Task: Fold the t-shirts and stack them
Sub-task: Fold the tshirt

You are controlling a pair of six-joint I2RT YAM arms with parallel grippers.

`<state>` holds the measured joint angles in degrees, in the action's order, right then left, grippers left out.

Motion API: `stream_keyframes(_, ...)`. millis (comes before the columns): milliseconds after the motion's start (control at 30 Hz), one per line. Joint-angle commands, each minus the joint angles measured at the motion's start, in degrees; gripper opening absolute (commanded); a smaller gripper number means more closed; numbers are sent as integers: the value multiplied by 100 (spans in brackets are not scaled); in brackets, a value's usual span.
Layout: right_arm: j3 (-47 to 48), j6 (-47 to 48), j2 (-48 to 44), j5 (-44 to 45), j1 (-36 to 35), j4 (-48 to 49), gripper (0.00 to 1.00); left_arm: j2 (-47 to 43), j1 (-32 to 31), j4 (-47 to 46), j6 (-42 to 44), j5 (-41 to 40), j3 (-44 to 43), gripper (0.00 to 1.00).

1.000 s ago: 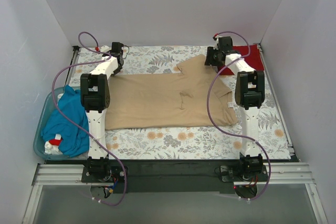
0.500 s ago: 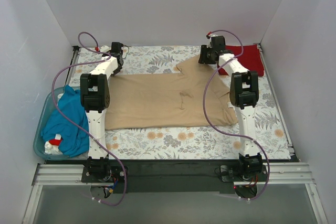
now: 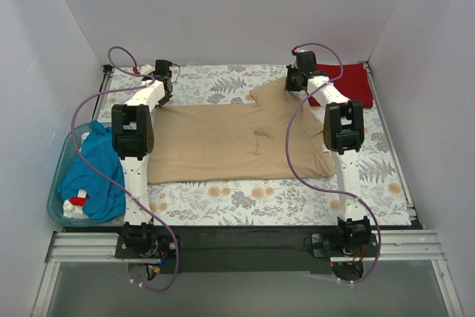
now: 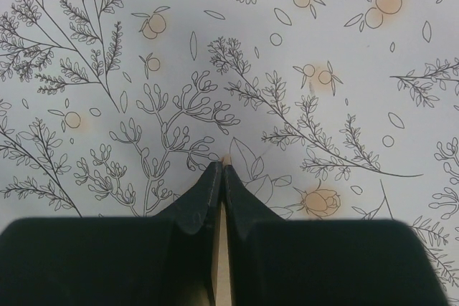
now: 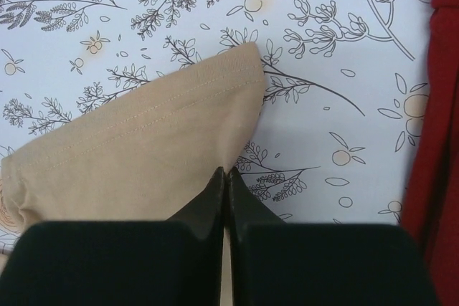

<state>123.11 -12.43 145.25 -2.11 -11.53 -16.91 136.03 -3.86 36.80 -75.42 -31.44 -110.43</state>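
The tan t-shirt (image 3: pixel 223 142) is clamped by the left gripper (image 4: pixel 221 170) and right gripper (image 5: pixel 226 173) — its cloth lies just ahead of the right one; the 2 are best lifted evenly, cloth kept taut.

- The tan t-shirt (image 3: pixel 223 142) is plain beige, with matching stitching.
- The dark red t-shirt (image 3: pixel 350 83) is plain.
- The teal blue t-shirt (image 3: pixel 93 168) lies in a light blue tub (image 3: pixel 53 206).
- The counter cloth (image 3: pixel 245 198) is pale grey with dark sprigs and orange blossoms.
- My jaws are black.

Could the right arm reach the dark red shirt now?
Likely within reach: the dark red shirt lies close beside the right claw, only bare tablecloth between. But that claw looks shut on the tan shirt, so it must release first.
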Motion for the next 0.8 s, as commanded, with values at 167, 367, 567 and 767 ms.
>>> stream_keyframes(167,-243,170,-470,158,72,161,1,-445,17,-85,-70,235,189,0)
stream_keyframes(367,-516,162,-1059,26,195,328,1,-621,17,-164,-87,147,241,0)
stream_keyframes(567,-771,214,-1437,44,239,381,1,-735,43,-226,-87,191,224,0)
stream_keyframes(767,-1052,179,-1701,-132,274,390,1,-946,69,-269,-140,235,391,0)
